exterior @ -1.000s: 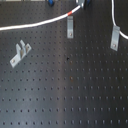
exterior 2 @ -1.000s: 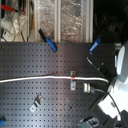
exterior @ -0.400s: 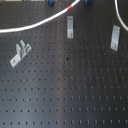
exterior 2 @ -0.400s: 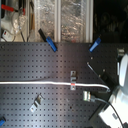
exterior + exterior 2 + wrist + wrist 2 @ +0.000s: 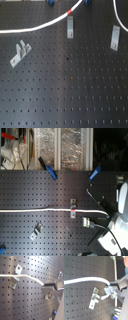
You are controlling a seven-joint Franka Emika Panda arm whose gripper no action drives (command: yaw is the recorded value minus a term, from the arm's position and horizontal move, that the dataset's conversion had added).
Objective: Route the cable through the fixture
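In the first exterior view the cable [image 5: 47, 23] runs as a white line from the first exterior view's left edge up to its top, its red band [image 5: 69, 11] sitting right at the top end of the fixture [image 5: 70, 27], the shorter grey clip standing on the black perforated desk [image 5: 65, 90]. The taller clip [image 5: 115, 38] stands well apart toward the first exterior view's right, and the two-pronged bracket [image 5: 20, 52] lies toward its left, below the cable; whether the cord is actually seated in the fixture or only passes over its tip cannot be told here. In the second exterior view the cable [image 5: 35, 210] lies nearly straight across the desk, the red band [image 5: 73, 208] at the fixture [image 5: 73, 208], and the far end leads to the gripper [image 5: 88, 222] near the white arm. In the first wrist view the cable [image 5: 22, 277] runs above one grey clip [image 5: 15, 276], clear of it, and ends at the gripper [image 5: 51, 286], which appears clamped on the cord. In the second wrist view the cable [image 5: 86, 280] arcs into the gripper [image 5: 112, 291], with the cord passing across a clip. My judgement: the cord is carried to the fixture and lined up, but pressing it into the slot seems left to do.
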